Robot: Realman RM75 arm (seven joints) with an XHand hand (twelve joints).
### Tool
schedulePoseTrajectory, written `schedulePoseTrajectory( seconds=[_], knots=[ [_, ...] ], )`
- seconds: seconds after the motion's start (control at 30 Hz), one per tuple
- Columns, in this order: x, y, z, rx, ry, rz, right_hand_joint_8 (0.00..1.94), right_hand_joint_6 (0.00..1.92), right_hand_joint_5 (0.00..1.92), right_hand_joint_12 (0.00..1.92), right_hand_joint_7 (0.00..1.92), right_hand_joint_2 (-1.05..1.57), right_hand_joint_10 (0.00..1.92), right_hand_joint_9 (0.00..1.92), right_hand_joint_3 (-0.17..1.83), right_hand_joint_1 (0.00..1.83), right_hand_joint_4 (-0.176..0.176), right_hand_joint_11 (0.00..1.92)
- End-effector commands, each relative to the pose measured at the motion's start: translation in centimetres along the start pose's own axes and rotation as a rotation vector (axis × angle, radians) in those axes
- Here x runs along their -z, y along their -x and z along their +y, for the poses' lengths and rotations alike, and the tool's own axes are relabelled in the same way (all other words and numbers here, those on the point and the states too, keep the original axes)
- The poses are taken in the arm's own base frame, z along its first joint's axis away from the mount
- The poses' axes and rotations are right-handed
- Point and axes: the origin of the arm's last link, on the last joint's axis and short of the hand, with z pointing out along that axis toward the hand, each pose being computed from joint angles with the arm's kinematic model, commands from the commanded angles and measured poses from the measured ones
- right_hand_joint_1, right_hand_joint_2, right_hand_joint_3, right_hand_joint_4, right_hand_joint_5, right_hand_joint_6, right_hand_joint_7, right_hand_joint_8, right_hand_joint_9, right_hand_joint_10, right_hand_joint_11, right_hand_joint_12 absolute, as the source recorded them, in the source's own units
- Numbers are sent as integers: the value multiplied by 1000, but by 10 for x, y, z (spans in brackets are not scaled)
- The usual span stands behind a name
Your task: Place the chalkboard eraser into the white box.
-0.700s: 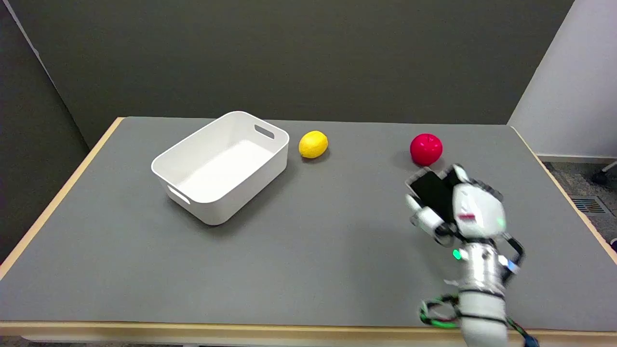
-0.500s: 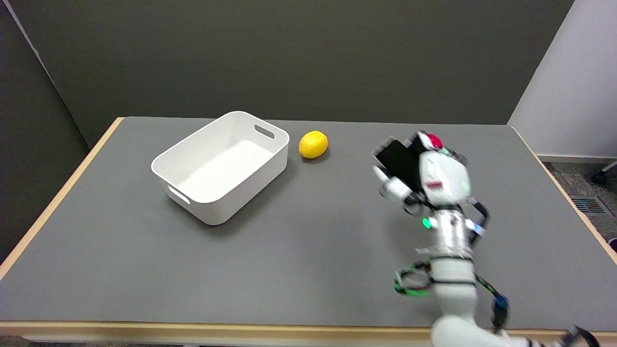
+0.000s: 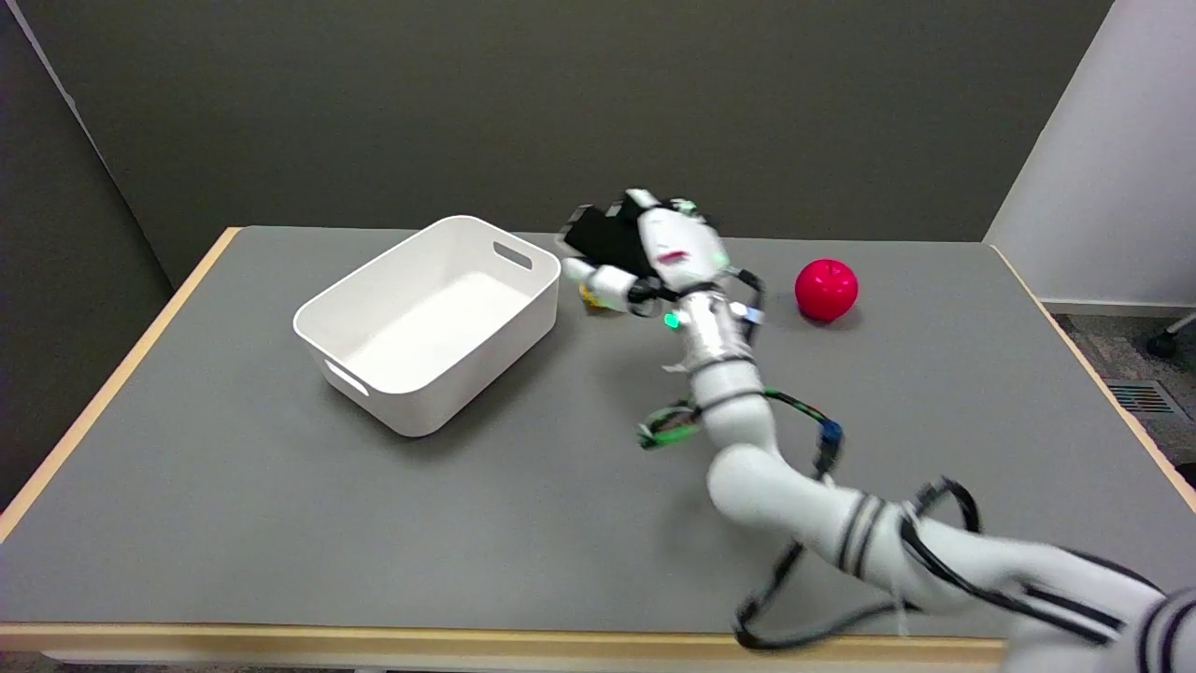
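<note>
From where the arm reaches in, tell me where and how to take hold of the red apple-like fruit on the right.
Grip the red fruit around its round middle, coming down from above. It sits alone on bare table, so fingers can close on any side; its top has a small dimple, poor for gripping. The right robot hand now holds the black eraser and would have to release it first.

White right arm [image 3: 747,467] with black bands, silver wrist, loose black and green cables, black-and-white hand [image 3: 654,250]
</note>
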Motion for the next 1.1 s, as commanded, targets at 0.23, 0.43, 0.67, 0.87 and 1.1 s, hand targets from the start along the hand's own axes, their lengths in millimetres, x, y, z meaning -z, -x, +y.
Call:
schedulePoseTrajectory(
  seconds=[0.23,0.43,0.67,0.87,1.1],
  knots=[
    [-82,73,-117,-727,52,-508,1277,1716,518,1693,585,1241,1297,606,330,952,-166,136],
    [-79,73,-137,-763,22,-536,1260,1739,497,1597,560,1259,1274,581,319,937,-165,134],
    [-64,88,-136,-821,53,-602,1244,1720,508,1500,568,1252,1268,579,315,944,-159,135],
    [-43,104,-120,-839,102,-623,570,854,219,1103,248,981,820,203,698,677,-108,21],
    [-35,111,-100,-839,143,-628,-1,33,-1,604,-1,766,32,-1,759,509,-81,-1]
  ],
)
